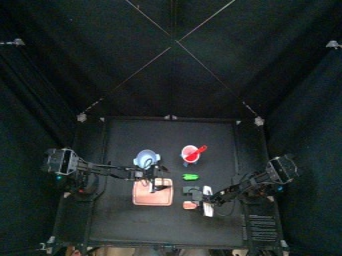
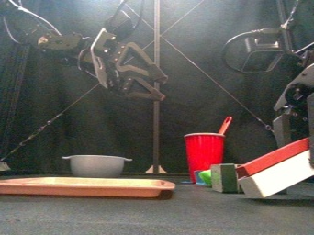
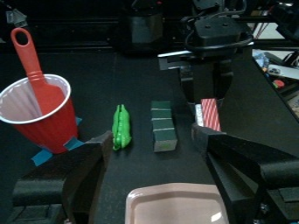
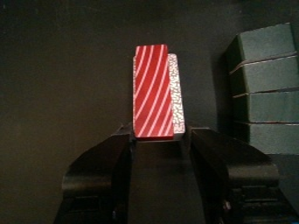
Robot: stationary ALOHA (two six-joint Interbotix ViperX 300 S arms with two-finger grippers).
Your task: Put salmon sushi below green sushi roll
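Gripping the salmon (image 4: pixel 155 92) by one short end, the right gripper (image 4: pixel 160 140) is closing its jaws on the piece, whose red-striped face and whitish side are showing; its held end is hiding between the jaws. In the front view the salmon (image 2: pixel 274 168) is tilting, far end dipping, hanging just off the table (image 2: pixel 157 216) beside the roll (image 2: pixel 225 176). Its long axis is running alongside the roll (image 4: pixel 267 77), just beside it with a narrow dark gap between. In the top view the salmon (image 1: pixel 193 206) is barely showing, nearer the front edge than the roll (image 1: pixel 191 189).

Behind the roll (image 3: pixel 163 124) are lying a green pod (image 3: pixel 121 128) and a red cup (image 3: pixel 35 101) with a spoon (image 3: pixel 31 59). The pink board (image 2: pixel 86 187) is lying to the left, with open table around it, a grey bowl (image 2: pixel 95 165) behind it.

Hovering high above the board, the left gripper (image 3: pixel 149 179) is spreading its jaws wide, holding nothing.
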